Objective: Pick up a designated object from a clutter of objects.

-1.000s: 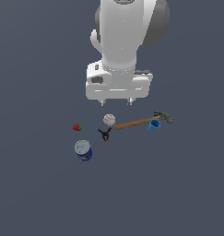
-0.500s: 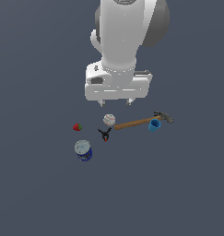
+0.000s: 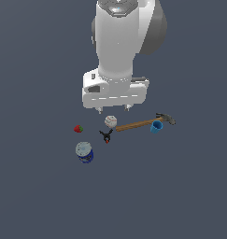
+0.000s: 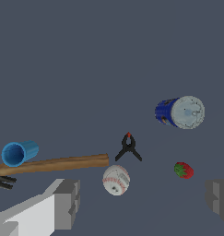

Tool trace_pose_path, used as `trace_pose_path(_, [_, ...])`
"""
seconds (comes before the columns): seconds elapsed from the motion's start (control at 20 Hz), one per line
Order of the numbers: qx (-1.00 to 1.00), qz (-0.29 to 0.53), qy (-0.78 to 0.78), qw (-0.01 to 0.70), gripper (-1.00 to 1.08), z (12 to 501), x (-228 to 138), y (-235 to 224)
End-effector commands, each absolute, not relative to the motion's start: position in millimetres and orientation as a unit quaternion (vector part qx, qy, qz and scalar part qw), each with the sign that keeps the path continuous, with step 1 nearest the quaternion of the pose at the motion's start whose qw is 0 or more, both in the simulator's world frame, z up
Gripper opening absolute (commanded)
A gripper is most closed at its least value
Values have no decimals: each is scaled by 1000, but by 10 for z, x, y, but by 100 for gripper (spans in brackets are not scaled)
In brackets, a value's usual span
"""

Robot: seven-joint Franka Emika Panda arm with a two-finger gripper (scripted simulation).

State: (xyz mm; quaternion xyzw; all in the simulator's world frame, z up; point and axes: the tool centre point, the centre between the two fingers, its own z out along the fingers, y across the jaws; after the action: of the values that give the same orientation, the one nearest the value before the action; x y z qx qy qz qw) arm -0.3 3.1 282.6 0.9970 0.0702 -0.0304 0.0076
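Observation:
The dark-blue can (image 3: 84, 152) with a pale grey lid stands upright on the floor, nearest the camera in the exterior view and toward that view's left. It also shows in the wrist view (image 4: 180, 112). My gripper (image 3: 114, 109) is open and empty. It hangs above the white baseball (image 3: 110, 122), well apart from the can. In the wrist view my gripper (image 4: 143, 200) shows two grey fingers (image 4: 67, 203) spread wide, with the baseball (image 4: 116, 179) between them.
A red strawberry (image 3: 78, 129) lies on the exterior view's left of the baseball. A black clamp (image 3: 106, 136) lies between the baseball and the can. A wooden-handled hammer (image 3: 143, 123) and a bright-blue cup (image 3: 156, 127) lie on the exterior view's right.
The hand has come down very slightly over the baseball. The objects have not moved.

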Motion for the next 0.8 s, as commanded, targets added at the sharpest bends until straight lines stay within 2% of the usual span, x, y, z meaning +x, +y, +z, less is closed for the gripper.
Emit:
trace_pose_path(0.0, [996, -29, 83, 8, 100, 2751, 51, -36])
trace_pose_path(0.75, [977, -16, 210, 6, 100, 1960, 479, -738])
